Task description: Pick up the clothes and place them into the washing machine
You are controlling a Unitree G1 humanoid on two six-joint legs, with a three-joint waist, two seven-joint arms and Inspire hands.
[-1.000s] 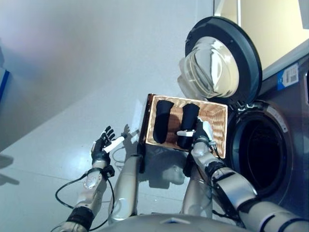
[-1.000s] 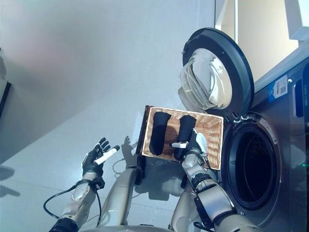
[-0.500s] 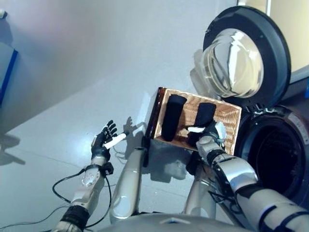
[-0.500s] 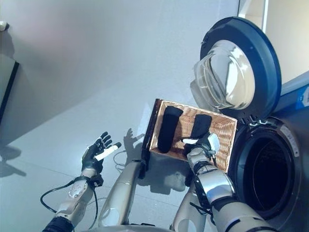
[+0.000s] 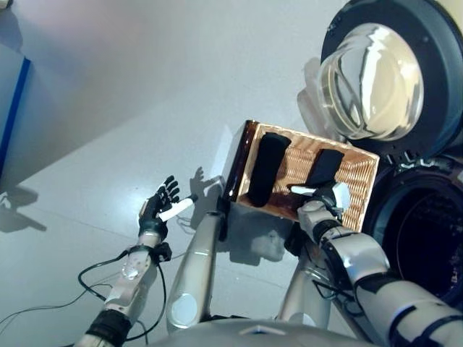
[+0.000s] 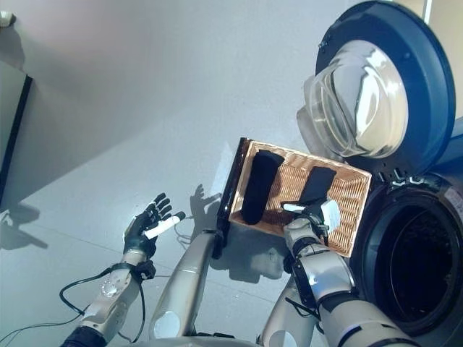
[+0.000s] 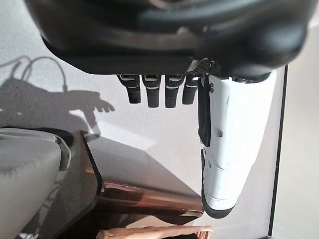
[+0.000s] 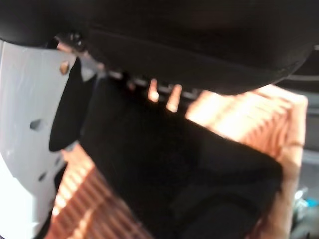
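Note:
A shallow wicker basket (image 5: 362, 189) rests on a low dark brown box (image 5: 234, 172) beside the washing machine (image 5: 427, 238). Two black rolled clothes lie side by side in it, one on the left (image 5: 265, 168) and one on the right (image 5: 326, 165). My right hand (image 5: 323, 201) rests on the near end of the right cloth, its white-covered thumb stretched out beside it. The right wrist view shows that black cloth (image 8: 189, 169) close under the palm, over the wicker (image 8: 244, 119). My left hand (image 5: 160, 208) is open and empty over the floor, left of the box.
The washing machine's round door (image 5: 391, 79) stands open above the basket, and the dark drum opening (image 6: 416, 260) is just right of it. The left wrist view shows the brown box's corner (image 7: 139, 184). A dark-edged panel (image 5: 11, 108) stands at far left.
The whole picture has shifted, so the camera has moved. My right hand stays at the near end of the right black cloth. My left hand holds the same open pose.

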